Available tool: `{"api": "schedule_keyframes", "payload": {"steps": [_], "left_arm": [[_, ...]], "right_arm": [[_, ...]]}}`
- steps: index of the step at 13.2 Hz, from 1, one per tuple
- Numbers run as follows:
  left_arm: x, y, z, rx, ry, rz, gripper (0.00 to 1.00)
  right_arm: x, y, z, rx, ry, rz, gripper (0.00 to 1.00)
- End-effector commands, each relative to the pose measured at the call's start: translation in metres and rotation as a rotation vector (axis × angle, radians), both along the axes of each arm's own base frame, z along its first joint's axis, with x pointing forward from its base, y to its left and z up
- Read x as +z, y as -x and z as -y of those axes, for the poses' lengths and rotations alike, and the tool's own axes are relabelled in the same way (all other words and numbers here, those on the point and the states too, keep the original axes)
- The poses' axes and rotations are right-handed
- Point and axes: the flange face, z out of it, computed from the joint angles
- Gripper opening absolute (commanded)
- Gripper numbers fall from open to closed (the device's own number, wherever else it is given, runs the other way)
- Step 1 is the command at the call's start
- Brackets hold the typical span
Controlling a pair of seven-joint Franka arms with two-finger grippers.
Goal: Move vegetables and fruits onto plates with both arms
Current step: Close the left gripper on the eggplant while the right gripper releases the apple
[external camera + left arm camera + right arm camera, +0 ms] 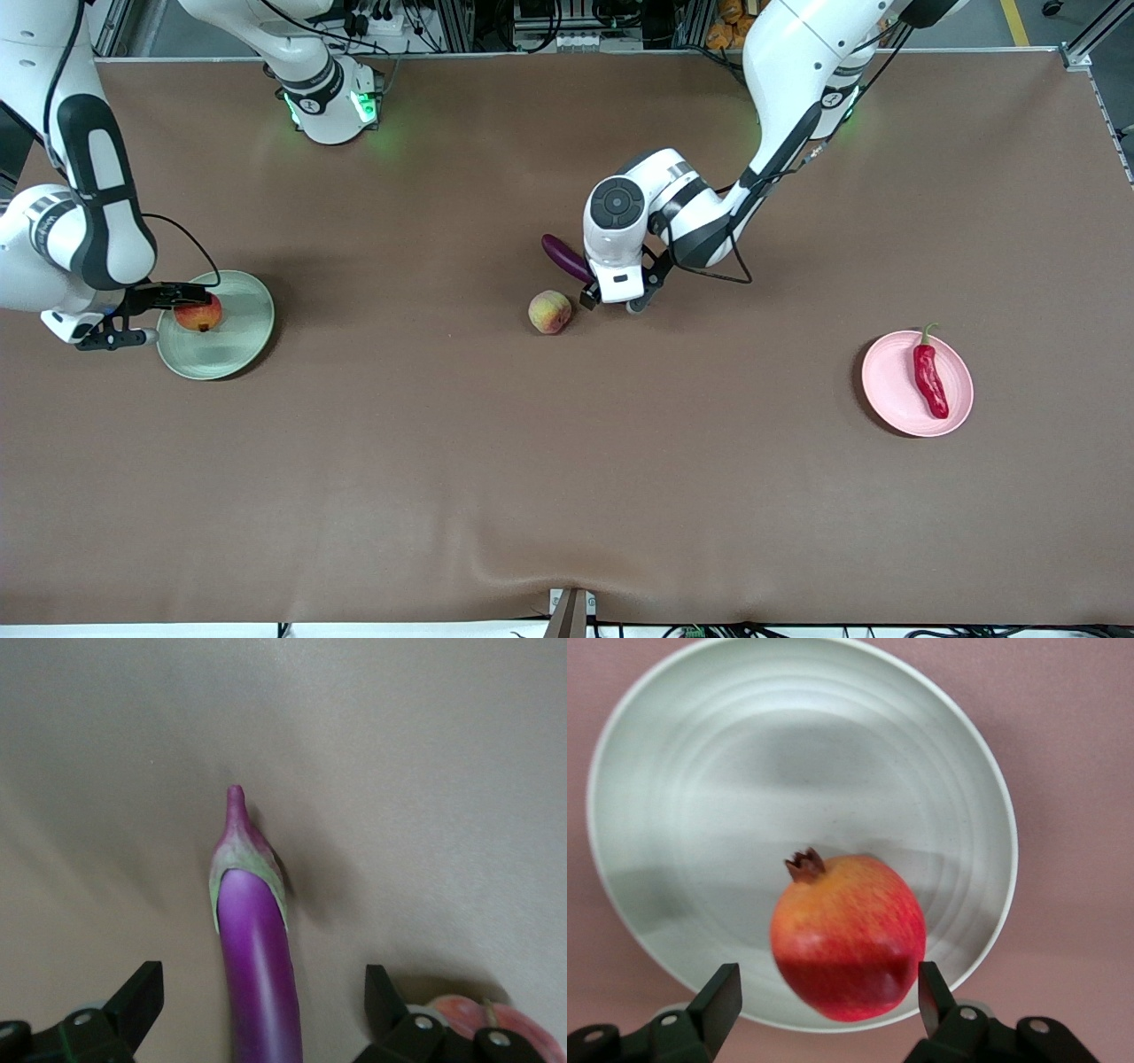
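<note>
Brown table (567,496): carries green plate (244,341), pink plate (890,390), peach (549,312), purple eggplant (565,257) just beside peach.

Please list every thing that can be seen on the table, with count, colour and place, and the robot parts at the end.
Table: one, brown cover.
Green plate: one, pale green, toward the right arm's end.
Red fruit: one, red-orange, over the green plate, between the right gripper's fingers.
Pink plate: one, pale pink, toward the left arm's end.
Chili pepper: one, red, green stem, on the pink plate.
Eggplant: one, purple, mid-table.
Peach: one, yellow-pink, beside the eggplant, nearer the front camera.
Left gripper: open, straddling the eggplant.
Right gripper: open around the red fruit.
</note>
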Motion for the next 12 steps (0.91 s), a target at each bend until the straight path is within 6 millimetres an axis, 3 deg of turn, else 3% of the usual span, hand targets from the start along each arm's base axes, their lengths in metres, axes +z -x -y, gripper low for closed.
{"api": "schedule_keyframes", "payload": {"steps": [1, 4, 8, 10, 12], "left_arm": [[-0.018, -0.004, 0.012, 0.025, -0.018, 0.060, 1.00], [-0.037, 0.008, 0.019, 0.014, -0.037, 0.074, 1.00], [-0.039, 0.012, 0.023, 0.006, -0.038, 0.072, 1.00], [-0.040, 0.015, 0.025, 0.000, -0.039, 0.071, 1.00], [-0.042, 0.017, 0.026, -0.014, -0.050, 0.083, 0.99]], "right_arm": [[0.020, -0.003, 0.004, 0.010, -0.032, 0.016, 0.84], [0.032, -0.008, 0.006, 0.002, -0.043, -0.003, 0.84], [0.042, -0.014, 0.001, -0.003, -0.057, -0.027, 0.84], [0.058, -0.023, -0.014, -0.070, -0.064, -0.089, 0.84], [0.079, -0.036, -0.042, -0.136, -0.053, -0.139, 0.86]]}}
